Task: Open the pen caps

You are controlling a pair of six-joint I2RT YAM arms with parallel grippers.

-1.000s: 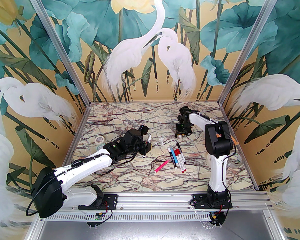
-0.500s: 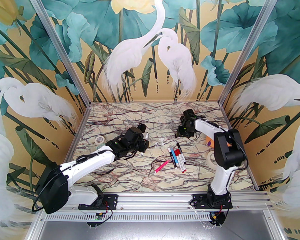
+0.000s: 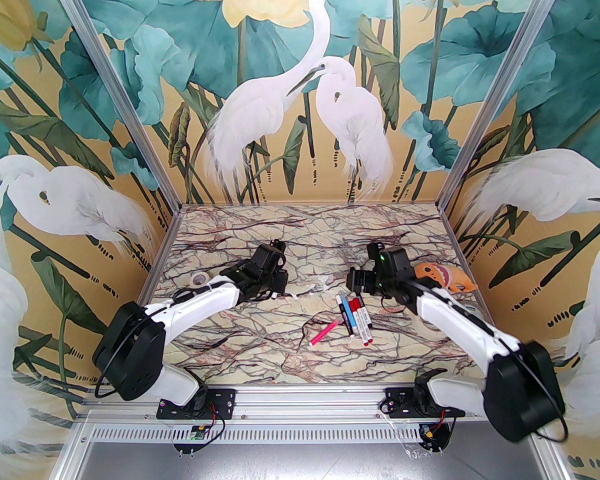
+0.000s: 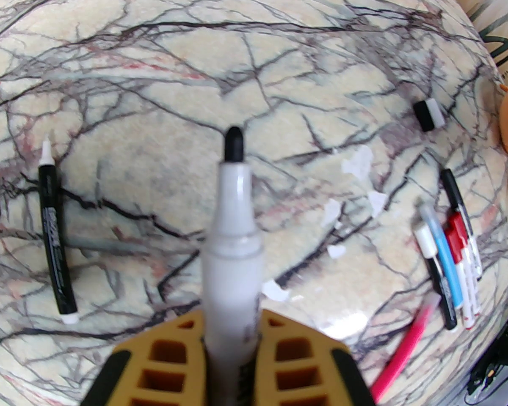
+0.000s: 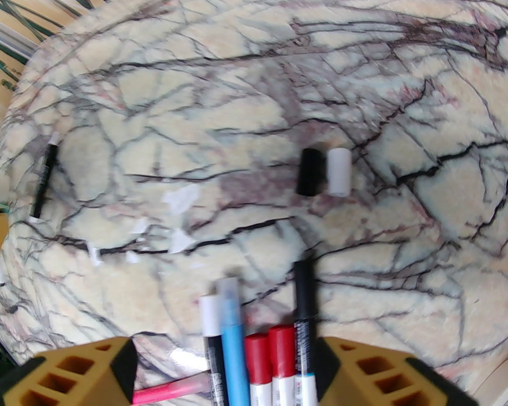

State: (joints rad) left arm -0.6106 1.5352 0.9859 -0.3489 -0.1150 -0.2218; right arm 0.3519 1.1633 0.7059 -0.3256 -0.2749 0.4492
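Your right fingers (image 5: 364,370) are hanging spread, with the capped pens (image 5: 281,345) lying lengthwise between them on the desk (image 5: 237,100); your left fingers (image 4: 169,353) are pinching an uncapped marker (image 4: 233,226).

Eight pens (image 4: 446,256), two loose pen caps (image 5: 311,171), one black and one white, one orange plush toy (image 3: 447,277).

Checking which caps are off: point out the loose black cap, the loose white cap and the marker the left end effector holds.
loose black cap (image 5: 310,171), right wrist view, its side.
loose white cap (image 5: 338,171), right wrist view, its side.
marker (image 4: 232,260), left wrist view, white barrel.
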